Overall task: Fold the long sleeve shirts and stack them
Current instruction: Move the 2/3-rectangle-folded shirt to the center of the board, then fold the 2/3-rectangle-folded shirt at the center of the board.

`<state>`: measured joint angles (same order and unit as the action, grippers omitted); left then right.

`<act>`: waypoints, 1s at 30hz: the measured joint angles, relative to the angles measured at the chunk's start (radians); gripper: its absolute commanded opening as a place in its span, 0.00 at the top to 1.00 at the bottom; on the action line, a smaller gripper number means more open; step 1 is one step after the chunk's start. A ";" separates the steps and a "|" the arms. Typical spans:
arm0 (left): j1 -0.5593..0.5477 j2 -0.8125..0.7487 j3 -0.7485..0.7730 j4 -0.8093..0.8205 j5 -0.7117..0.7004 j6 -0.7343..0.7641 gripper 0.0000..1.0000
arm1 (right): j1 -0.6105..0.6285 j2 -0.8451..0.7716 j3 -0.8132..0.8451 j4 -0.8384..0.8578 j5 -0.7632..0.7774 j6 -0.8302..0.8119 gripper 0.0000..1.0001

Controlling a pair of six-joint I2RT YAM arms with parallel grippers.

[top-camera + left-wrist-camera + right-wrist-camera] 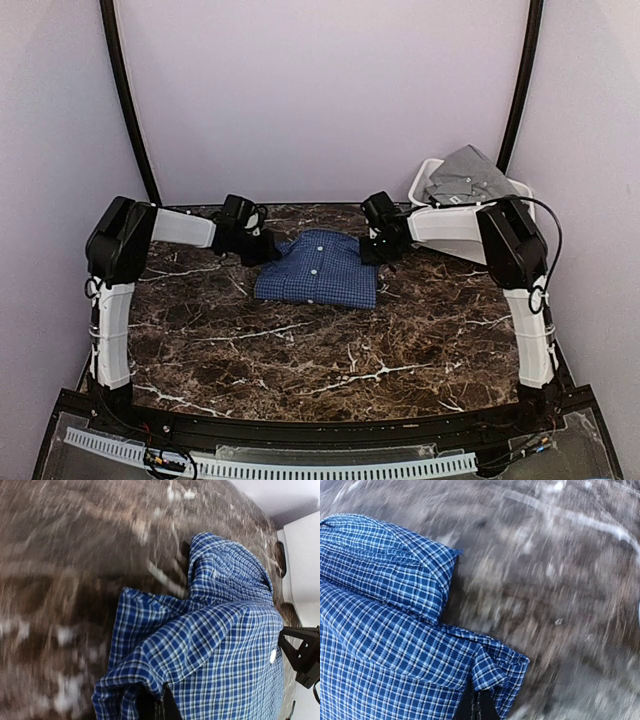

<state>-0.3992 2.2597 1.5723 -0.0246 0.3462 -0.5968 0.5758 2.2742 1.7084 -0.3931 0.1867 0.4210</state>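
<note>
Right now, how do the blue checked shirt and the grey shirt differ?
Pose: the blue checked shirt lies folded flat on the table; the grey shirt sits in the white bin.
Look: the blue checked shirt has a fine check and white buttons; the grey shirt is plain.
Contact: the left gripper and right gripper pinch the blue checked shirt's corners; nothing touches the grey shirt.
Both are cloth shirts.

Navy checked cloth shirt (318,268) lies on brown marble table (300,350), between my left gripper (268,252) and right gripper (372,252). Grey cloth shirt (468,172) sits in white plastic bin (424,186), far right.

Soft, even light; top view sharp, marble table (60,555) motion-blurred (both wrist views).
</note>
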 measured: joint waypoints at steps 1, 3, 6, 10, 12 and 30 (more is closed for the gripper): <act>-0.008 -0.066 -0.099 0.024 -0.011 -0.017 1.00 | 0.006 -0.031 -0.043 -0.003 -0.004 0.003 1.00; -0.029 -0.195 -0.278 0.055 -0.031 -0.050 1.00 | 0.044 -0.097 -0.135 0.004 -0.013 0.008 1.00; -0.073 -0.405 -0.527 0.081 -0.066 -0.104 1.00 | 0.090 -0.222 -0.286 0.000 -0.024 0.024 1.00; -0.124 -0.631 -0.706 0.089 -0.105 -0.148 0.99 | 0.116 -0.385 -0.431 -0.003 -0.042 0.042 1.00; -0.127 -0.705 -0.731 0.089 -0.121 -0.153 0.99 | 0.113 -0.441 -0.458 -0.003 -0.048 0.047 1.00; -0.015 -0.410 -0.388 0.021 -0.134 -0.009 0.40 | 0.008 -0.336 -0.324 0.021 -0.054 0.016 0.41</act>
<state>-0.4145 1.8492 1.1839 -0.0036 0.2123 -0.6056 0.5842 1.9385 1.3846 -0.3725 0.1326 0.4366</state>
